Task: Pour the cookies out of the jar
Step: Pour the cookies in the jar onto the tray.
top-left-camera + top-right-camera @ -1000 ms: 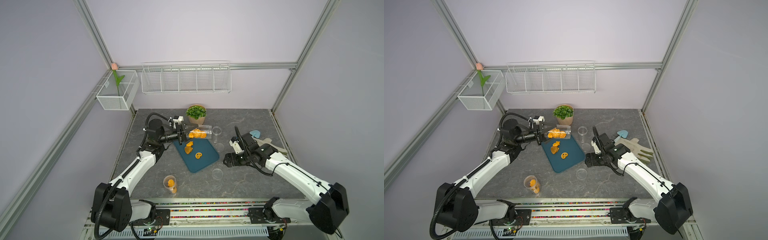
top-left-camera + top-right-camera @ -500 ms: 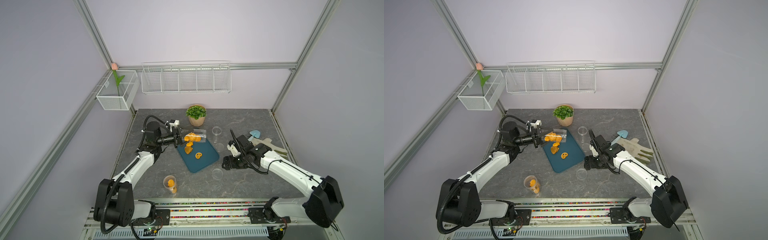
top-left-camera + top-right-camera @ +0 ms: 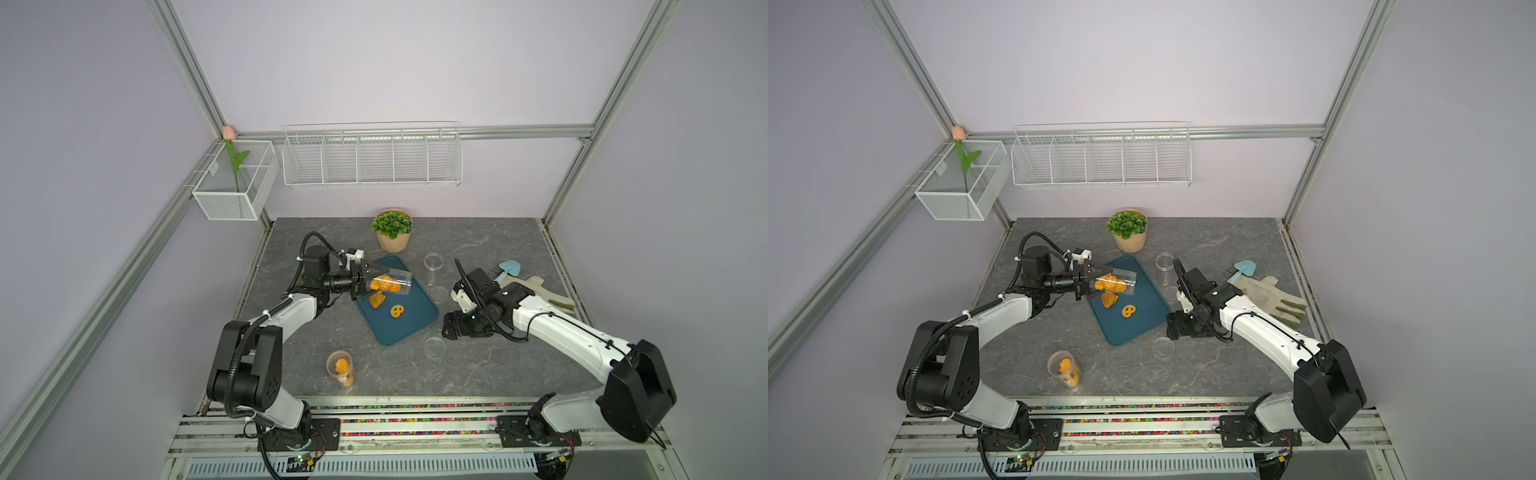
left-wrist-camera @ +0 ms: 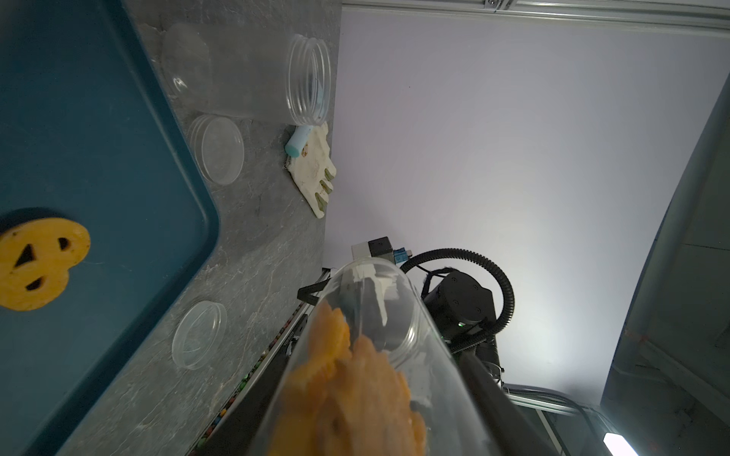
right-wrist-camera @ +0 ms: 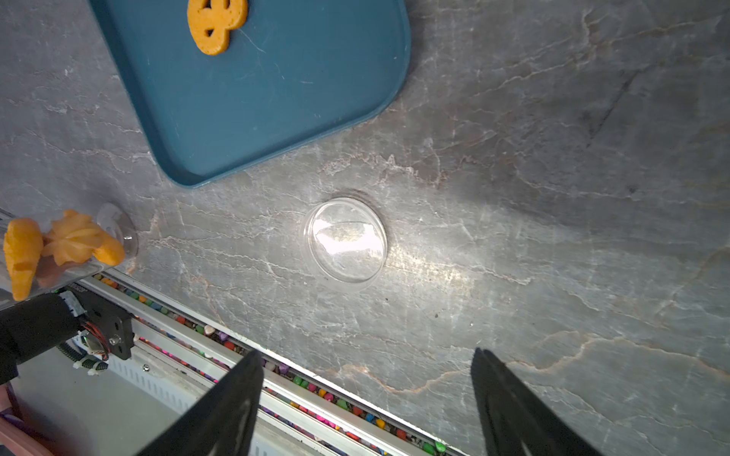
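My left gripper [image 3: 369, 285] is shut on a clear jar [image 3: 392, 282], holding it on its side above the left part of the teal tray [image 3: 415, 328]. The jar's mouth points away from the gripper. A bunch of orange cookies [image 3: 384, 285] stays inside the jar [image 4: 379, 347], blurred and close in the left wrist view. A pretzel cookie [image 3: 397, 311] and another cookie [image 3: 377, 300] lie on the tray. My right gripper [image 3: 451, 330] hangs open low over the table right of the tray, with nothing between its fingers [image 5: 245, 379], close to a clear lid [image 5: 345, 244].
A second jar [image 3: 341, 368] holding cookies stands near the front edge. An empty clear jar [image 3: 433, 266] and another lid [image 3: 438, 293] sit right of the tray. A potted plant [image 3: 392, 230] stands behind it. A glove [image 3: 536, 291] and blue scoop [image 3: 510, 268] lie at the right.
My left gripper has drawn the jar a little leftward and lower over the tray. The right arm has shifted slightly towards the lid. The cookies on the tray have not moved.
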`<action>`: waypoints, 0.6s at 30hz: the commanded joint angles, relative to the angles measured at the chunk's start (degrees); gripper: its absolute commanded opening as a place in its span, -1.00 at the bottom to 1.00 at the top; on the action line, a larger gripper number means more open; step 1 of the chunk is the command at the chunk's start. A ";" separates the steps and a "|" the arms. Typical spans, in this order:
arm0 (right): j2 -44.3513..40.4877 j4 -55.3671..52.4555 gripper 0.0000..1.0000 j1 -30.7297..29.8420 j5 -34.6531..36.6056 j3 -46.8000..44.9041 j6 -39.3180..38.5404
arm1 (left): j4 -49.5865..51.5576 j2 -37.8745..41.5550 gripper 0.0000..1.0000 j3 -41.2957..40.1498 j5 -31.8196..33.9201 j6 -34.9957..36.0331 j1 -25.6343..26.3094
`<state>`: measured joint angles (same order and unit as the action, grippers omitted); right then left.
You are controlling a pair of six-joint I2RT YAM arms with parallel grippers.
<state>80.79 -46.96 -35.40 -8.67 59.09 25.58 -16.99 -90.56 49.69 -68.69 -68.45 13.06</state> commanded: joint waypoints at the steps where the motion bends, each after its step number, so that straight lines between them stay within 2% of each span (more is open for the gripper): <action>1: 1.14 -1.56 0.68 -0.28 -0.97 1.73 -0.52 | 5.28 -1.81 0.20 3.66 -1.87 8.84 -0.58; 13: 4.11 -1.09 0.69 -0.28 -1.80 2.04 -1.19 | 18.01 -9.24 0.20 9.02 -2.59 21.64 -1.63; 18: 5.31 -1.20 0.69 -0.29 -1.79 2.40 -1.41 | 32.54 -13.31 0.20 15.07 -3.10 33.21 -1.90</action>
<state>84.82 -47.31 -35.40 -9.96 60.14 24.80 6.28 -102.74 61.10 -70.39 -44.62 11.62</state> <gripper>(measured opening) 0.845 0.613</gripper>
